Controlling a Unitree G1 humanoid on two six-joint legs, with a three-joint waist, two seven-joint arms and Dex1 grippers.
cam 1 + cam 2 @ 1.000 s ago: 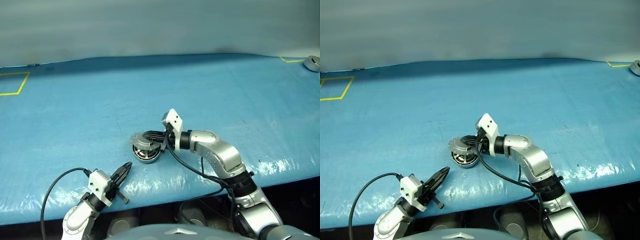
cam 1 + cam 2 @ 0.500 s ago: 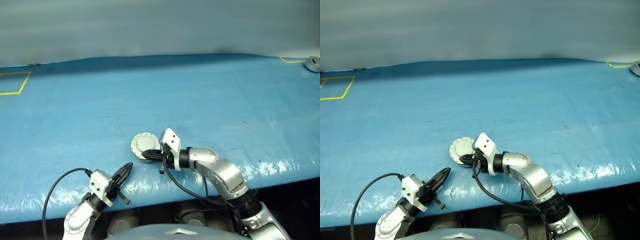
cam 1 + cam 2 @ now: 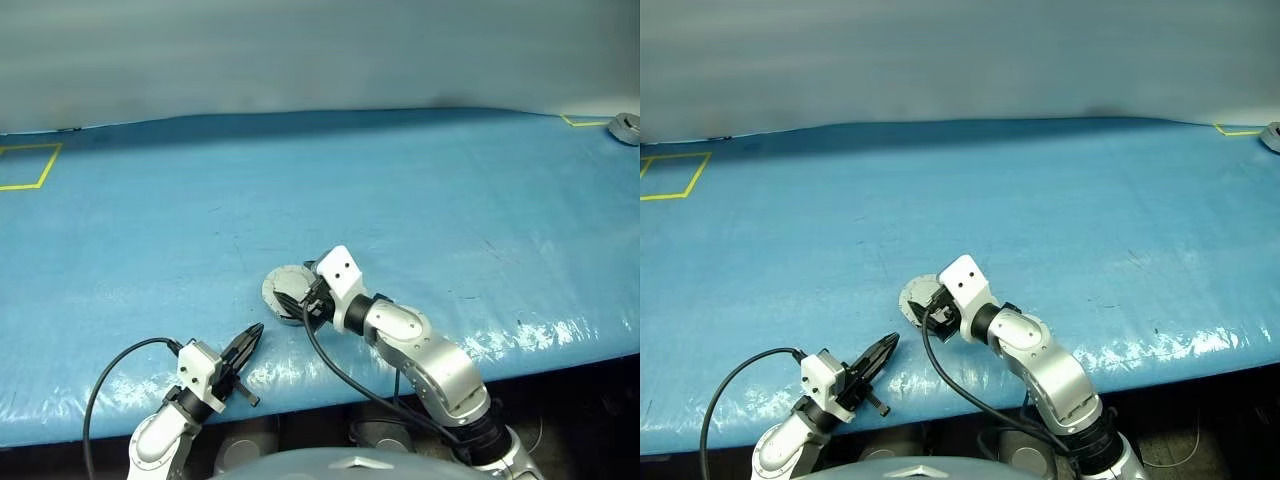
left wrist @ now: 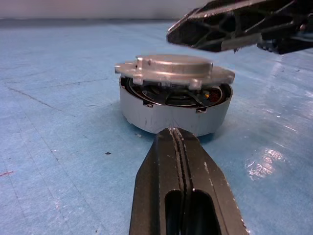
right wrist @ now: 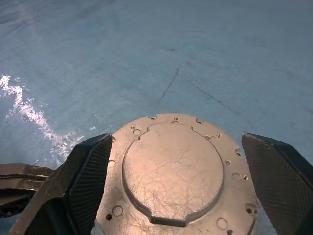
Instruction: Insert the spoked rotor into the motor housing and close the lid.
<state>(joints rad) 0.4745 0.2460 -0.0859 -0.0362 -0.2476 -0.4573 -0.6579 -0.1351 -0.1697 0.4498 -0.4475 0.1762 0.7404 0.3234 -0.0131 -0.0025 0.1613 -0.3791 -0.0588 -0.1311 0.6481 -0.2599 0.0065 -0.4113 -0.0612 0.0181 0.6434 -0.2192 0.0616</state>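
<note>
Silver lid (image 4: 173,66) atop motor housing (image 4: 171,110); blue table (image 3: 420,190) roomy.

Silver jointed arms carry white wrist blocks, looping black cables and black lattice-patterned jaws with pointed tips.

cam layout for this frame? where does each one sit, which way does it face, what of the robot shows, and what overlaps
Left eye, right eye: head stereo pair, looking forward and down over the blue table; both arms show, left gripper shut, right gripper open at the lid.
Left wrist: on the left arm, low, looking level at the motor housing side-on past its own shut fingers; a right gripper finger shows above the lid.
Right wrist: on the right arm, looking down on the lid between its spread fingers.
Shared: every view shows the lidded housing.
</note>
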